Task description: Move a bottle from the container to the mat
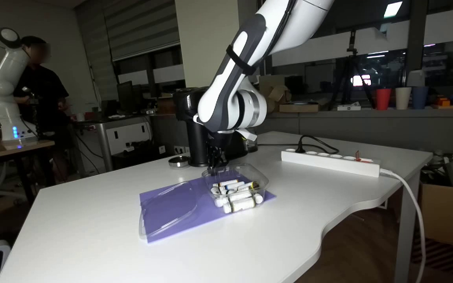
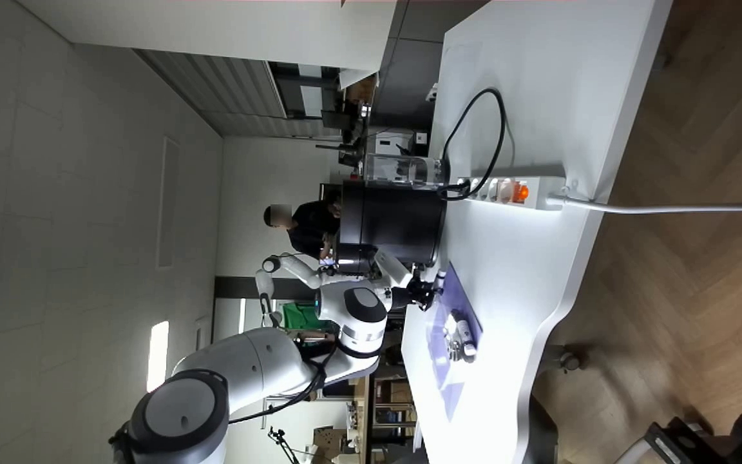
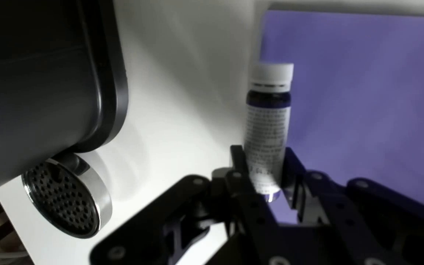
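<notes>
My gripper (image 3: 263,158) is shut on a small white-capped bottle (image 3: 269,125), with a finger on either side of its lower part. The bottle appears over the left edge of the purple mat (image 3: 363,92) in the wrist view; I cannot tell if it touches the surface. The gripper also shows in both exterior views (image 1: 218,157) (image 2: 424,293), just above the mat's far end. The container that holds bottles is a clear plastic box (image 1: 265,184) with several white bottles (image 1: 240,204) in it, standing on the mat (image 1: 205,206). The black boxy thing (image 3: 39,110) looks like a coffee machine.
The coffee machine (image 1: 198,141) stands close beside the gripper, with a round perforated metal tray (image 3: 64,198) at its foot. A clear lid (image 1: 143,234) lies on the mat's near end. A white power strip (image 1: 330,163) with a black cable lies on the table.
</notes>
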